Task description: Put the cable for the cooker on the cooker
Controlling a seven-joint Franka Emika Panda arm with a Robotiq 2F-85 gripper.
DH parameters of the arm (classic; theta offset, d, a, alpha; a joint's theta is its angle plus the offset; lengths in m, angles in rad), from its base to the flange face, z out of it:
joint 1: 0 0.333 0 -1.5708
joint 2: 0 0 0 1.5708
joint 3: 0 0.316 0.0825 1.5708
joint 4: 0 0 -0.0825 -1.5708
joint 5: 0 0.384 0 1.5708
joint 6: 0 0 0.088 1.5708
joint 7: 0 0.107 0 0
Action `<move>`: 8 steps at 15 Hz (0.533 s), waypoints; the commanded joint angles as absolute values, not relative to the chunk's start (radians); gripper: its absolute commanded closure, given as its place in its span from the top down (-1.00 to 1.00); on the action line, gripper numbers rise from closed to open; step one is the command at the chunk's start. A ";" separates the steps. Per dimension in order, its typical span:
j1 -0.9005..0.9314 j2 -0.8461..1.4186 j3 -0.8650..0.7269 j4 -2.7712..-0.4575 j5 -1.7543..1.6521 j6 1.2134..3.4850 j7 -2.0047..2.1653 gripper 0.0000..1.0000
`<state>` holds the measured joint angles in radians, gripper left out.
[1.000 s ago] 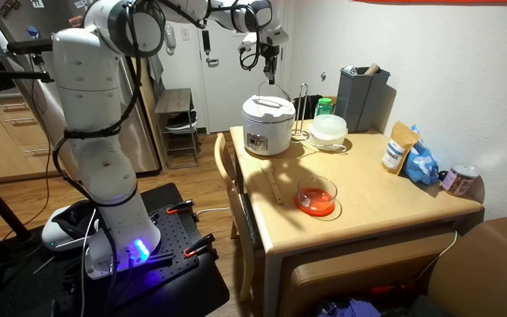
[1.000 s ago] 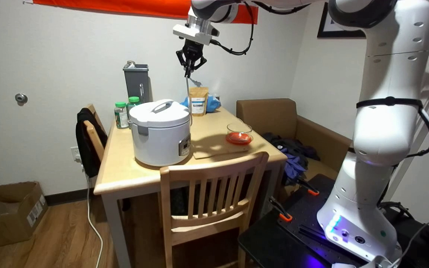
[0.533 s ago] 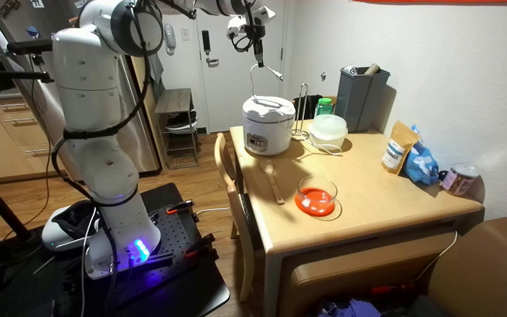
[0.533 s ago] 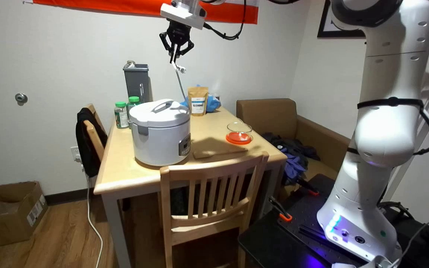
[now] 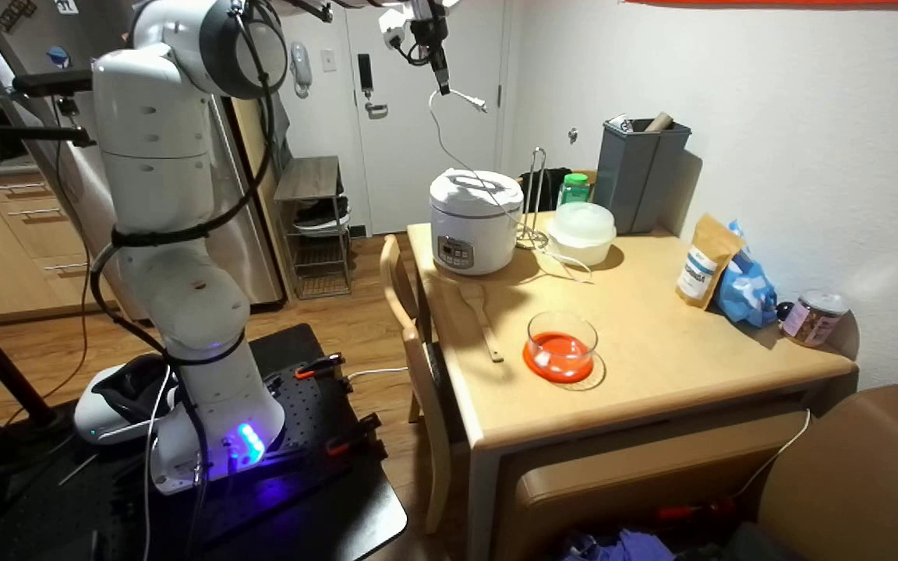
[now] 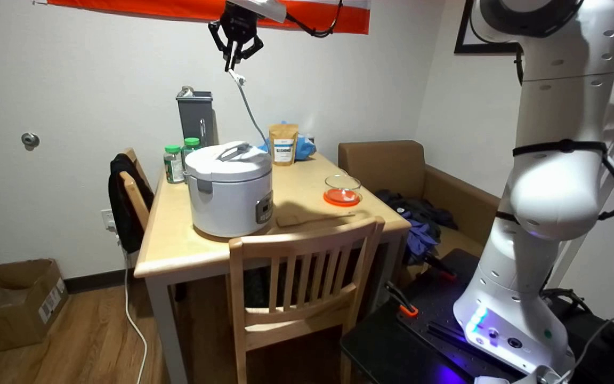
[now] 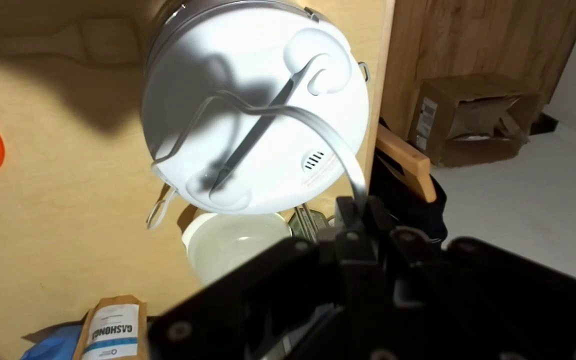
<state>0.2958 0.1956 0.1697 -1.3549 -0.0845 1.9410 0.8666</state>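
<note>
White cable (image 7: 340,147) aslant downward from pincer (image 6: 229,68)

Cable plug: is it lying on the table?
No, the plug is in mid-air, beside the gripper pinching the cable.

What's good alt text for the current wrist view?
Black fingers pinch a pale cable that arcs over a white rice cooker, seen from above on a tan table. Below the cooker in frame is a pale bowl, with a brown bag at lower left and an open cardboard box at upper right.
</note>
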 commanded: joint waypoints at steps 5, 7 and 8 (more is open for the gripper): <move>0.298 0.196 0.171 -1.348 -0.091 1.942 0.863 -0.86; 0.297 0.197 0.170 -1.352 -0.092 1.936 0.865 -0.96; 0.305 0.195 0.173 -1.352 -0.102 1.902 0.871 -0.96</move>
<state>0.2975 0.1976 0.1703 -1.3491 -0.0915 1.9417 0.8640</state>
